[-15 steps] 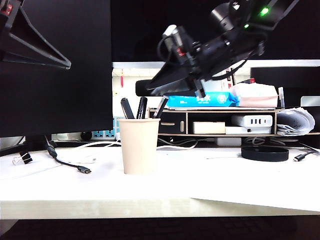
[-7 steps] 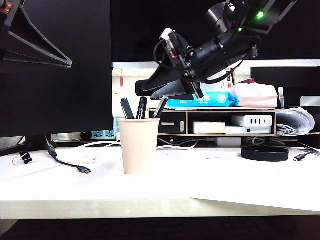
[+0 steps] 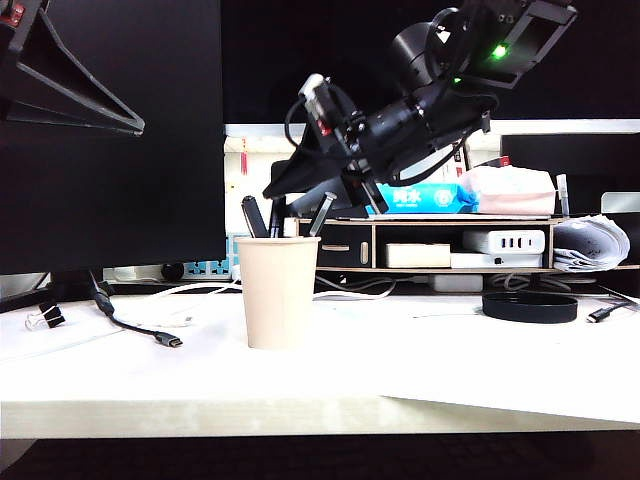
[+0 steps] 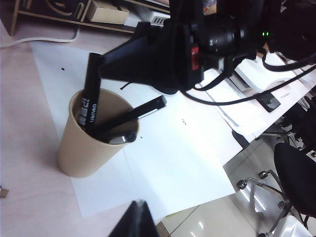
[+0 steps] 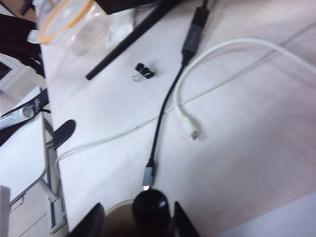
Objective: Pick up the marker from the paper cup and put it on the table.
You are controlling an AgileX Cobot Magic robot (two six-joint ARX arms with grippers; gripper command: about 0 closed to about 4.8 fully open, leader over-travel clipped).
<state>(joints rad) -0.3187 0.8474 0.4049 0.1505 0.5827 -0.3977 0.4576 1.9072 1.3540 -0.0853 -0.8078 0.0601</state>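
The beige paper cup (image 3: 278, 292) stands on the white table (image 3: 420, 370) and holds three dark pens. The marker (image 4: 90, 94) stands nearly upright in the cup (image 4: 81, 148), slim and black. My right gripper (image 3: 277, 192) reaches in from the right, just above the rim. In the right wrist view it (image 5: 137, 206) is open, with the marker's rounded cap (image 5: 150, 203) between its fingers (image 5: 93, 223) and a gap on each side. My left gripper (image 4: 136, 219) hangs shut, high above the table and off to the side of the cup.
A grey-ended pen (image 4: 143, 108) and a broader black one (image 3: 254, 215) also lean in the cup. A black USB cable (image 3: 140, 328), a binder clip (image 3: 46, 318) and a white cable (image 5: 217, 69) lie to the cup's left. Behind stand a wooden shelf (image 3: 440, 245) and a black dish (image 3: 530, 307).
My right gripper has swung left and slightly down, from above the cup's right side to around the marker's cap. The cup, the pens and the left arm have stayed put.
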